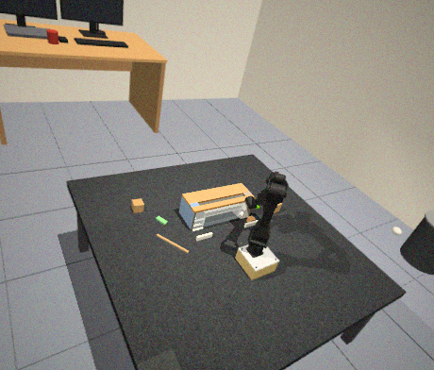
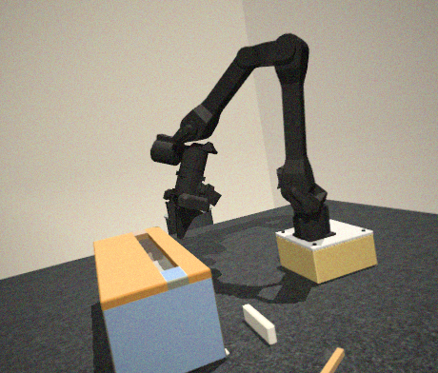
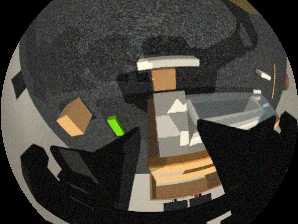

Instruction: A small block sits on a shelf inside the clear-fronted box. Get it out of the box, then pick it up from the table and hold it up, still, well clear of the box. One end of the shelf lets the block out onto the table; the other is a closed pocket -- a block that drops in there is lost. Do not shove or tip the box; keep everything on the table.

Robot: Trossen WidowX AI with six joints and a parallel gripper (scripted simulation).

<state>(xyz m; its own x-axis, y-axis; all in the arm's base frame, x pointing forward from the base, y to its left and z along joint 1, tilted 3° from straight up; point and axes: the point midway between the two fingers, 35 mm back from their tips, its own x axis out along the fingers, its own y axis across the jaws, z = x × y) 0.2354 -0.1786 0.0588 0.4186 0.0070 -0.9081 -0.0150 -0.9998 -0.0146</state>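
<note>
Jaws (image 2: 187,224) spread, empty, lowered at far end of box (image 2: 156,295), behind it in exterior view. Block (image 3: 177,115) seen tan outside box through wrist view, between jaw tips. On bench (image 1: 197,293): white bar (image 2: 259,323) near box, tan stick (image 1: 172,243), green piece (image 1: 161,220), tan cube (image 1: 137,205) farther left, well apart.

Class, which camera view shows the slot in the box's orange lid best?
The exterior view: the slot runs along the lid, open to the inside. The top view shows it only as a thin line; in the wrist view I can make out part of it.
</note>
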